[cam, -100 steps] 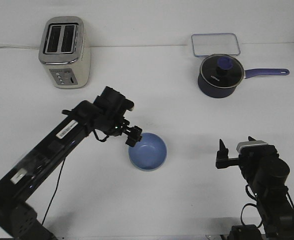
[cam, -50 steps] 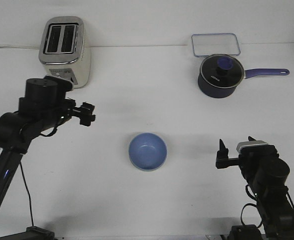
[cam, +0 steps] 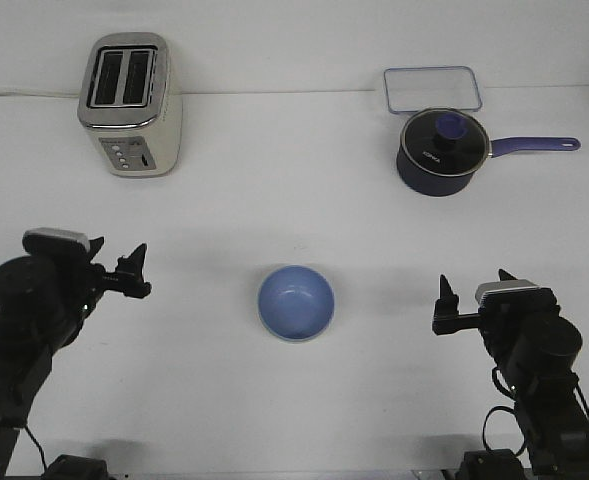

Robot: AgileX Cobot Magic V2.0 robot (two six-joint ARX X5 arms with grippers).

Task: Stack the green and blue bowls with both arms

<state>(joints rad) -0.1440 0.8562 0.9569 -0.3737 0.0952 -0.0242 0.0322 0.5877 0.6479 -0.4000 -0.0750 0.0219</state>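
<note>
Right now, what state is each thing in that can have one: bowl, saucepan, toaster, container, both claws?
Blue bowl: upright, nothing inside; whether a green bowl sits beneath it cannot be told.
Saucepan: lid on.
Toaster: upright, slots hold nothing.
Clear container: flat on the table.
Left claw: open, holding nothing.
Right claw: open, holding nothing.

We see two black jointed arms, the left arm (cam: 24, 320) and right arm (cam: 539, 370), each carrying a silvery-grey block, pointed black fingers and thin black cables.
</note>
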